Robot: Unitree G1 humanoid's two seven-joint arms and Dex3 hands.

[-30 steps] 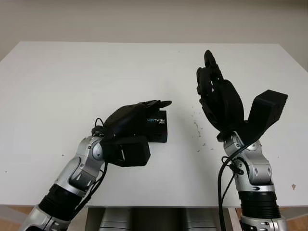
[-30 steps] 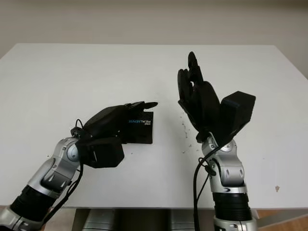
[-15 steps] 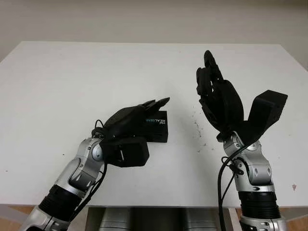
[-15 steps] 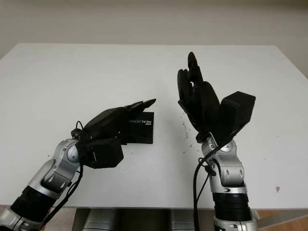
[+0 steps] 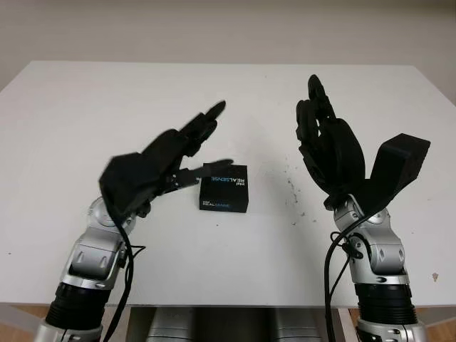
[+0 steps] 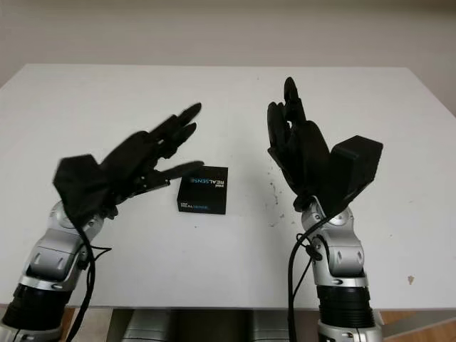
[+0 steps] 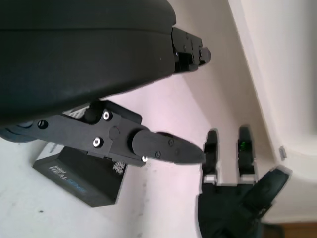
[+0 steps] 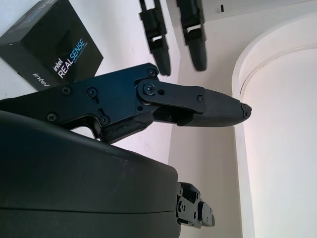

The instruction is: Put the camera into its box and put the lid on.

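A small black box (image 5: 224,195) with its lid on, printed "intel REALSENSE", lies on the white table (image 5: 142,107) near the middle. It also shows in the left wrist view (image 7: 79,181) and the right wrist view (image 8: 52,49). My left hand (image 5: 192,146) is open and raised above the table just left of the box, touching nothing. My right hand (image 5: 324,139) is open and held up in the air to the right of the box, palm toward the box. No camera is visible outside the box.
Small dark specks (image 5: 293,192) are scattered on the table between the box and the right arm. One dark spot (image 5: 434,276) sits near the front right corner.
My left hand has lifted off the box and swung up and to the left, leaving the closed box lying on the table. The right hand has barely moved.
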